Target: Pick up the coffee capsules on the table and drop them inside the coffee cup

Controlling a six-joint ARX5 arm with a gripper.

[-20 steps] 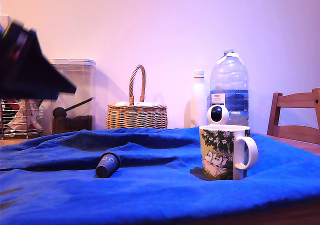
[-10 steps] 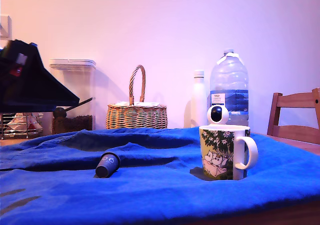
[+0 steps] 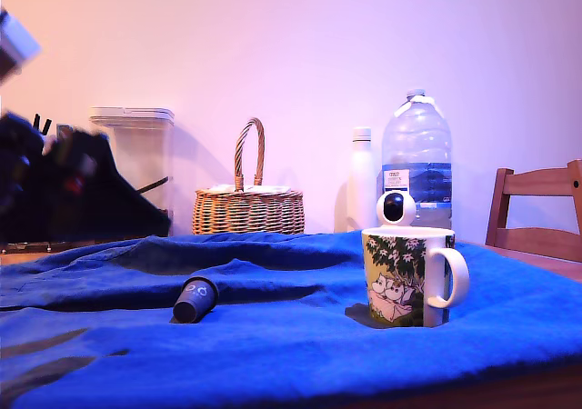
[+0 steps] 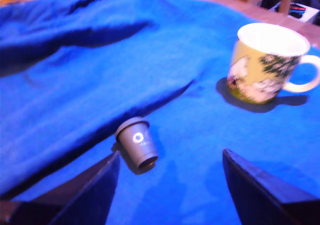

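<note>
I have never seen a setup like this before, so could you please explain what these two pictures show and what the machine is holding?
They show one moment from two cameras. The exterior view is a camera off the arm, looking across the table, which is draped in a wrinkled blue cloth. The dark, blurred shape at that view's left is the robot arm. The wrist view comes from a camera on the arm itself; the two dark wedges at its edge are the fingers of the gripper, standing apart with nothing between them.

On the cloth lie a dark coffee capsule on its side and, apart from it, an upright white coffee cup with a printed picture. I see only one capsule. At the back of the table are a wicker basket, a clear container, bottles and a small round camera, and behind the table is a wooden chair.
</note>
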